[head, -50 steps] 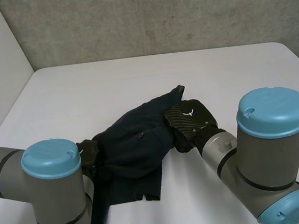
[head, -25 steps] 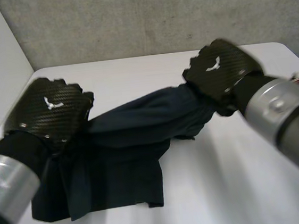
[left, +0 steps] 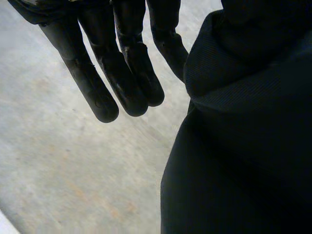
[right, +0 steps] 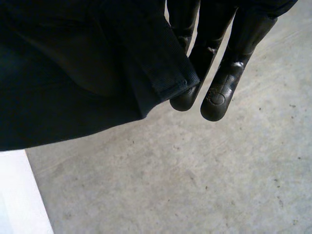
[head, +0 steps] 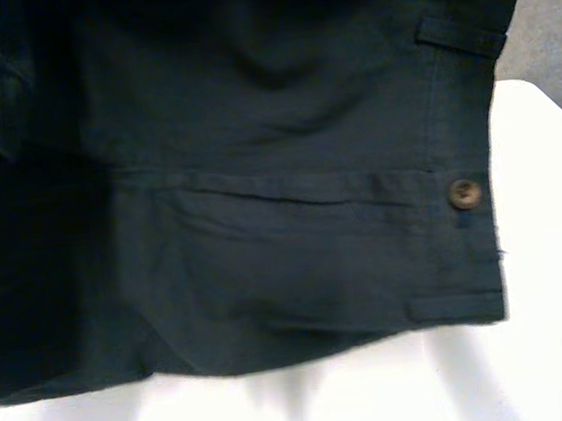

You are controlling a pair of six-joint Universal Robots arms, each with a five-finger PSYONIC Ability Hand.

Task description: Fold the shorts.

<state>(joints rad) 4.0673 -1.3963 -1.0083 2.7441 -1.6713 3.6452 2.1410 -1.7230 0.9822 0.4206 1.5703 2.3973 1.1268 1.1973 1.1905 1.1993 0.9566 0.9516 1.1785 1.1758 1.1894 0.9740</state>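
Shorts (head: 292, 219) are hanging close, covering most of the table (head: 556, 242). Left hand (left: 114, 68) and right hand (right: 229, 73) are pinching them, thumbs hidden.

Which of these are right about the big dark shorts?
1. The dark blue cloth shorts hang above the white table. True.
2. The small round button on the shorts is bright red. False: it is brown.
3. The shorts lie folded flat on the table. False: they hang spread out, unfolded.
4. The black left hand is right beside the shorts. True.
5. Dark cloth covers part of the black right hand. True.
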